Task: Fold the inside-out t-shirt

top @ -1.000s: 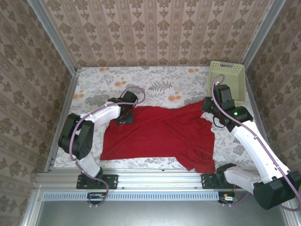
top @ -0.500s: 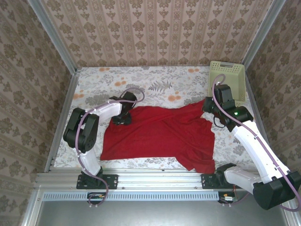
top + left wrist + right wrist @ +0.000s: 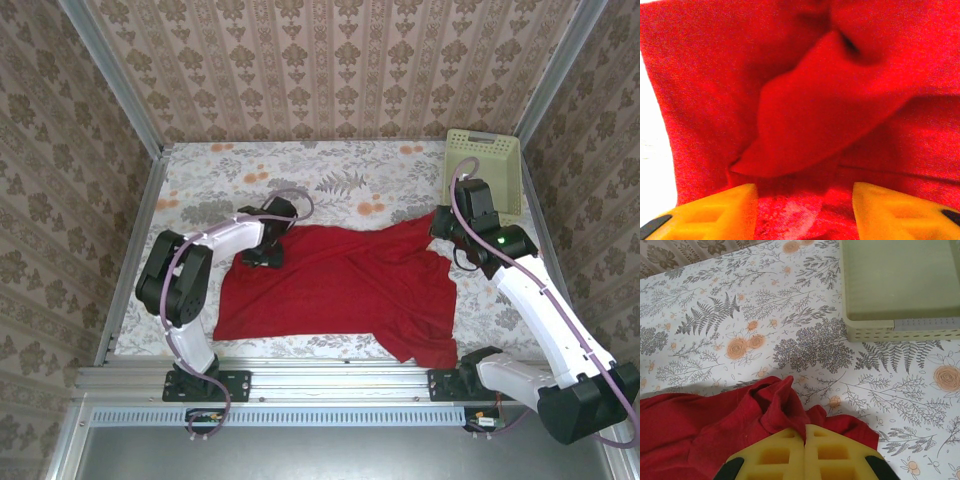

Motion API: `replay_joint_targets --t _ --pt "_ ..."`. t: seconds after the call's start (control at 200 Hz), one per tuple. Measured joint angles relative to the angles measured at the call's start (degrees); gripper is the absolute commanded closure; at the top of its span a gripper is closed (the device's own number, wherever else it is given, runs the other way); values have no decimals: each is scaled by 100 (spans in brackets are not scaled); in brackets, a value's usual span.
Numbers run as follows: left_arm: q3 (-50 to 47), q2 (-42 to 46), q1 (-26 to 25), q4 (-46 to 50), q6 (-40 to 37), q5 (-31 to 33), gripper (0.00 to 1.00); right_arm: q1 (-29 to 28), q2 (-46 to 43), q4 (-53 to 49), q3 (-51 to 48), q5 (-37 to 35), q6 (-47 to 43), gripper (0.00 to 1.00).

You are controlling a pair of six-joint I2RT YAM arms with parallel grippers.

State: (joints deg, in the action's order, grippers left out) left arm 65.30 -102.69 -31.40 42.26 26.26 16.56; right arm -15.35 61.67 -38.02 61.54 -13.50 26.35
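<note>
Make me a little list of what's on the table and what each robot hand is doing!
main thing: red t-shirt, spread out and rumpled on the near half of the table, not yet folded
container: pale green basket, far right corner, apart from the t-shirt
underneath: flowery table cover
left arm: left gripper open, fingers apart just above the t-shirt's far left part
right arm: right gripper shut, pinching the t-shirt's bunched far right corner
</note>
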Motion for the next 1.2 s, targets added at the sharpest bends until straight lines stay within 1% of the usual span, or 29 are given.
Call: replay_joint_targets --t 0.095,0.23,0.315,0.35,0.44,0.525,0.765,0.945,1.07,1.195 --pt "0 0 11 46 7 66 54 0 9 -2 2 4 22 100" --pt "0 -37 114 94 20 199 64 0 9 -7 0 4 24 100" --pt "0 -94 151 105 4 269 67 11 9 -37 2 4 24 100" --pt "0 -111 164 101 0 278 66 22 9 -59 2 4 24 100" --pt "0 -151 181 103 -31 269 57 28 9 -105 2 4 24 100" --pt "0 -146 164 98 -85 229 52 46 9 -111 2 2 24 100" --pt "0 -107 -28 59 -101 125 55 52 9 -111 2 4 44 100" --pt "0 -96 -63 57 -105 129 54 52 9 -122 2 4 42 100" --pt "0 68 -190 61 -109 166 59 55 9 -127 2 13 44 100" --pt "0 234 -271 57 -129 197 61 55 9 -127 2 17 44 100"
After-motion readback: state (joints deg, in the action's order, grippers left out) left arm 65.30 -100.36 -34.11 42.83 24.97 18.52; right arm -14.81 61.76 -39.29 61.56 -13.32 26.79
